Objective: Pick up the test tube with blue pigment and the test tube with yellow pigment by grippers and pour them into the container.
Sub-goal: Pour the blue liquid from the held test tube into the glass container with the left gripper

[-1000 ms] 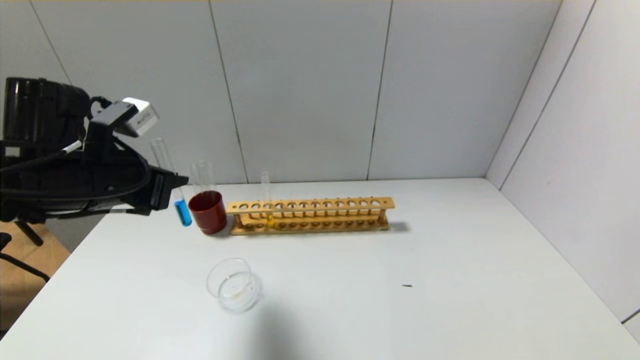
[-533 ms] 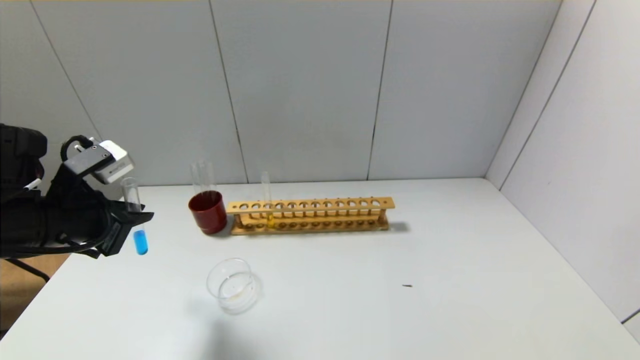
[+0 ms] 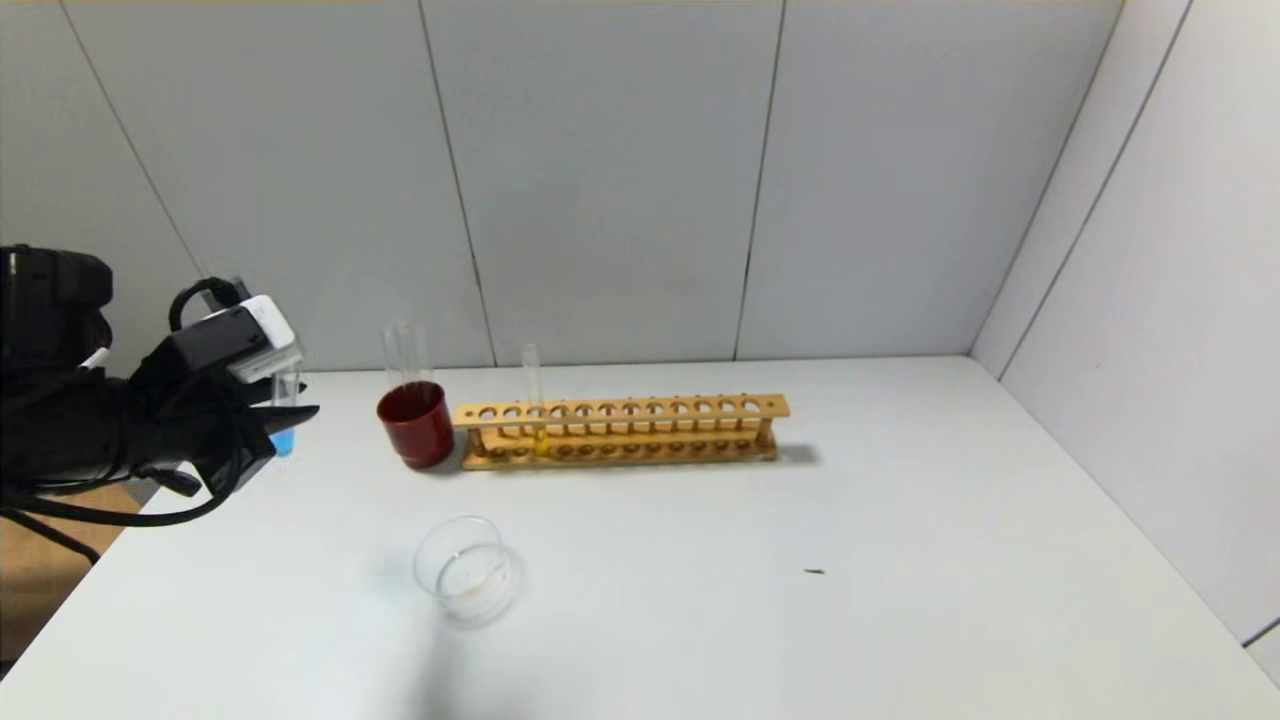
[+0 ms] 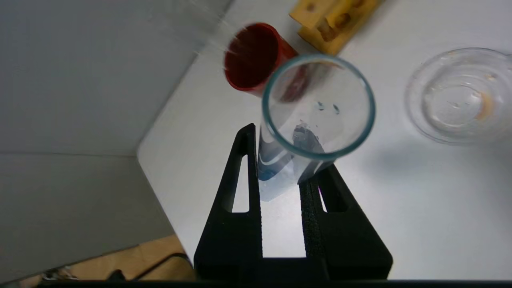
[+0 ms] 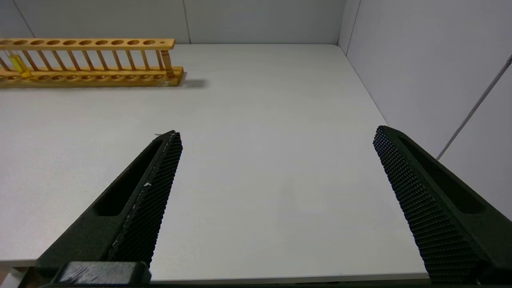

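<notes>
My left gripper (image 3: 280, 425) is shut on the test tube with blue pigment (image 3: 283, 438) and holds it above the table's left edge, left of the red cup. In the left wrist view the tube's open mouth (image 4: 319, 106) faces the camera, clamped between the black fingers (image 4: 248, 168). The test tube with yellow pigment (image 3: 539, 438) stands in the wooden rack (image 3: 620, 432); it also shows in the right wrist view (image 5: 18, 64). The container (image 3: 465, 572), a clear glass dish, sits on the table in front of the cup, right of and nearer than my left gripper. My right gripper (image 5: 276, 140) is open and empty over the table's right front.
A dark red cup (image 3: 415, 425) with plain clear tubes (image 3: 404, 352) in it stands at the rack's left end. A small dark speck (image 3: 814, 572) lies on the table to the right. Walls close the back and right.
My left gripper has carried the blue tube away from the red cup to the left and down, and then turned it and raised it slightly. The dish and rack have not moved.
</notes>
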Robot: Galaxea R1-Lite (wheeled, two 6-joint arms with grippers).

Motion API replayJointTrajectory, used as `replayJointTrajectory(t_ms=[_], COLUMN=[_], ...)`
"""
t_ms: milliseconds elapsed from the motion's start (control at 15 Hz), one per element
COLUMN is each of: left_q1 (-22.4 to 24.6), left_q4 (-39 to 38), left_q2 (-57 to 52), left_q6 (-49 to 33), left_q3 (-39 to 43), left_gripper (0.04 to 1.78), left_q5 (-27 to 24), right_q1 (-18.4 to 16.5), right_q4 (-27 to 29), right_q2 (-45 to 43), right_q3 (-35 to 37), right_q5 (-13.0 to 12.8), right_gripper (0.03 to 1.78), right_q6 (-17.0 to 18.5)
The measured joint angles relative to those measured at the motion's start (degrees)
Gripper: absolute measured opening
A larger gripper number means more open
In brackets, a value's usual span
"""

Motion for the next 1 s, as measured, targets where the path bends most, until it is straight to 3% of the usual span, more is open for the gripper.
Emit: replayJointTrajectory(t_ms=[267, 467, 1000], left_q1=[-2.0, -5.8, -7.6], left_q4=[-18.2, -29.1, -32.2], left_q2=[7.5, 10.4, 9.3], left_q6=[11.7, 15.4, 29.3], left_q3=[1.5, 6.1, 15.2], left_gripper=[0.32, 0.32, 0.32], left_q5=[-3.3, -4.2, -4.2], right_q1=[0.0, 0.0, 0.0], right_q4=[0.0, 0.0, 0.0], right_q2=[0.0, 0.0, 0.0], right_q3=[0.0, 0.0, 0.0], right_q5=[0.0, 0.0, 0.0], right_gripper=[1.75, 1.75, 1.75], right_q6=[0.0, 0.0, 0.0])
